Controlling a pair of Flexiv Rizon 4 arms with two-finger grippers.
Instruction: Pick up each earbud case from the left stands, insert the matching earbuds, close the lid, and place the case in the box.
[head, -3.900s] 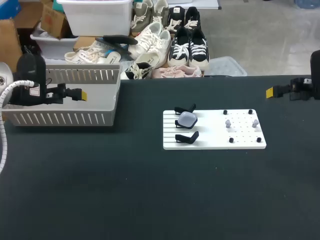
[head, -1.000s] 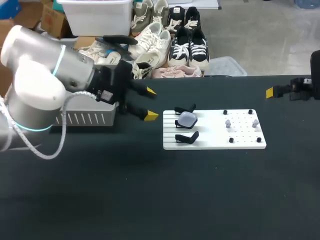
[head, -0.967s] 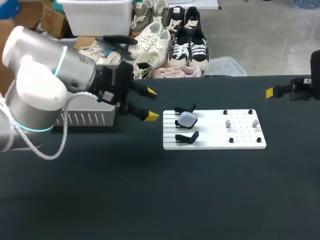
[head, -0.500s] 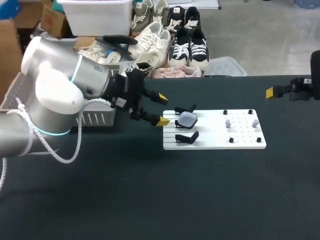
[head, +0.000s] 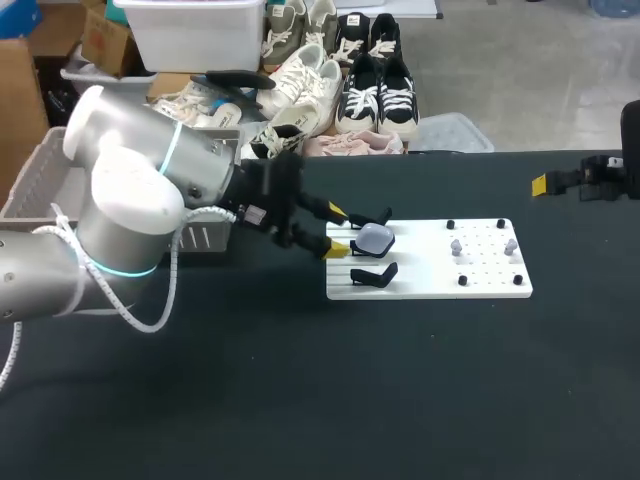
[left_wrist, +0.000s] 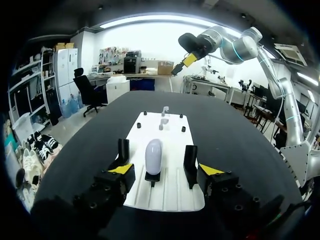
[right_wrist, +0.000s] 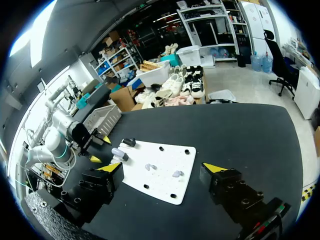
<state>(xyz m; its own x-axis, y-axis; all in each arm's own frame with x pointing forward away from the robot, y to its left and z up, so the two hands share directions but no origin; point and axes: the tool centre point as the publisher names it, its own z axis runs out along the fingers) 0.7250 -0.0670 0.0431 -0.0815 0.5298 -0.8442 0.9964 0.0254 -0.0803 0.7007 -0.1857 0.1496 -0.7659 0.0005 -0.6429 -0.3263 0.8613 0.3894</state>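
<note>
Bench (head: 400, 380): black surface, carries everything noted below.

Left arm (head: 130, 210): your arm comes in from the left side and reaches toward the middle of the bench, passing in front of the box.

Box (head: 38, 178): white slatted basket at the far left of the bench, partly hidden behind the left arm.

Board (head: 420, 262): white rectangular plate lying flat near the bench centre, stands on its left part and pegs on its right part.

Left end effector (head: 338, 231): released, fingers spread wide. Its yellow tips sit at the left edge of the board. In the left wrist view (left_wrist: 165, 170) the tips flank the row of stands, touching neither stands nor case.

Right end effector (right_wrist: 162, 167): released, fingers wide apart, at the far right edge of the bench and well apart from the board, which lies ahead of it.

Stands (head: 374, 274): three black cradles in a column; you see the two outer ones bare (left_wrist: 189, 159).

Earbud case (head: 374, 238): pale, rounded, seated on the middle stand, just ahead of the left fingertips and in line between them (left_wrist: 153, 156). Lid state: cannot tell.

Earbuds (head: 457, 246): small pale pieces among the black pegs on the board's right part, apart from the case.
</note>
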